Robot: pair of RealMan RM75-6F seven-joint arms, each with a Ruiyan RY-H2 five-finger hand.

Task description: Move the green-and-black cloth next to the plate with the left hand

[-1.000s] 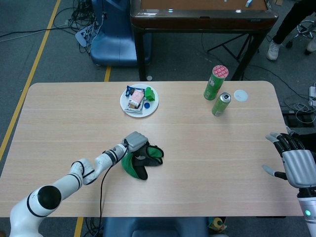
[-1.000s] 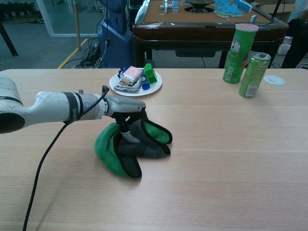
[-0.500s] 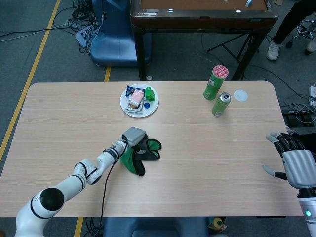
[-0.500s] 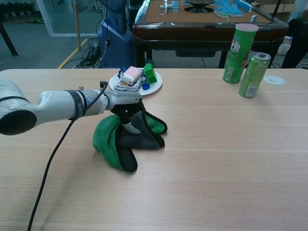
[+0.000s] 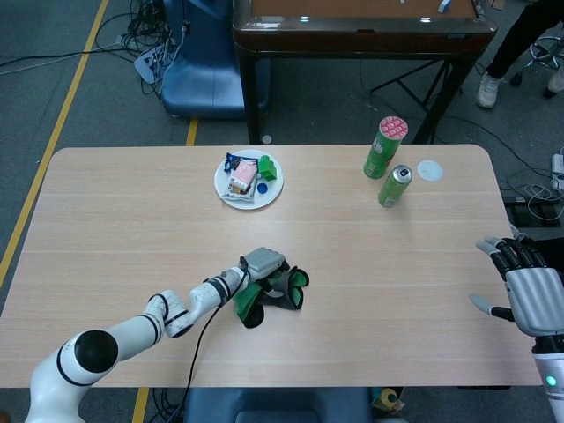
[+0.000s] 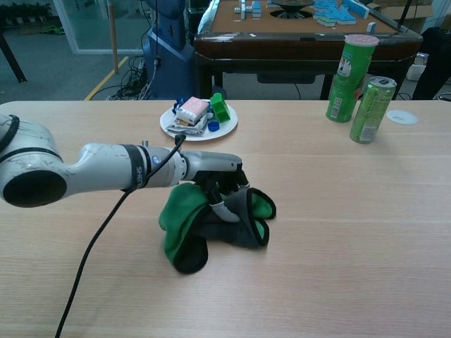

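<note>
My left hand [image 5: 263,266] [image 6: 215,174] grips the bunched green-and-black cloth [image 5: 269,296] [image 6: 211,225] near the middle of the table, toward the front. The cloth hangs from the fingers and touches the tabletop. The white plate [image 5: 271,191] [image 6: 227,129], loaded with a pink-and-white packet and green pieces, sits well behind the cloth toward the table's far side. My right hand [image 5: 527,286] hovers at the right edge of the table with its fingers spread and nothing in it; only the head view shows it.
A tall green canister [image 5: 385,147] [image 6: 349,69] and a green can [image 5: 394,186] [image 6: 371,109] stand at the far right, with a small white lid [image 5: 429,170] [image 6: 402,117] beside them. A black cable [image 6: 91,246] trails from my left arm.
My left hand has carried the cloth to the right and nearer to me, farther from the plate. The right hand has not moved.
</note>
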